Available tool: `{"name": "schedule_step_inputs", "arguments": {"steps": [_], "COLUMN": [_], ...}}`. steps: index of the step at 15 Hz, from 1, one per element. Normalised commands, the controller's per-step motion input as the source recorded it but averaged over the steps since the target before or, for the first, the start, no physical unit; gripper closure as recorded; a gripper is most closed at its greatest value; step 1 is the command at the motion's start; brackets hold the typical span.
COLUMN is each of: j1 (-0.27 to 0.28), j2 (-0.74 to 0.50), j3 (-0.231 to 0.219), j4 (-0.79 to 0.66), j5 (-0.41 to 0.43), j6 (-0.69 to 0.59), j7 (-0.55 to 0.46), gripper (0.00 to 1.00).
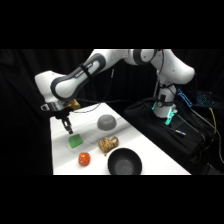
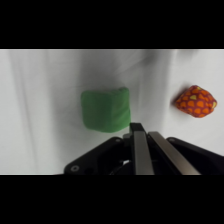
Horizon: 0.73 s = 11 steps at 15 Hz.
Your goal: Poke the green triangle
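White surface [image 1: 62, 155]: end effector [image 2: 138, 131], fingers pressed together, nothing held, poised at green triangle [image 2: 105, 109]; block judged soft, light; centre best poked.

green triangle [image 2: 105, 109] plain bright green; ball [image 2: 195, 101] red-orange with orange spots; dome [image 1: 106, 121] grey; bowl [image 1: 124, 163] black; table [image 1: 65, 162] white.

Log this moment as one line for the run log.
phase: approach | hand: shut, tip at near edge of green triangle, contact unclear | red-orange ball: apart, untouched | poke: not confirmed
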Motion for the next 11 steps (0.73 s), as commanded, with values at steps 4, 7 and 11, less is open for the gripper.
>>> {"name": "schedule_step_inputs", "arguments": {"steps": [4,7,11], "j1": [0.129,0.139,0.12], "j2": [-0.65,-0.59,-0.45], "j3": [-0.126,-0.145,-0.127], "j4": [-0.53,-0.44,-0.34], "j5": [-0.106,-0.136,-0.145], "j6": [-0.21,-0.2,-0.12], "j7": [0.21,0.24,0.19], "gripper": [0.34,0.0,0.0]}}
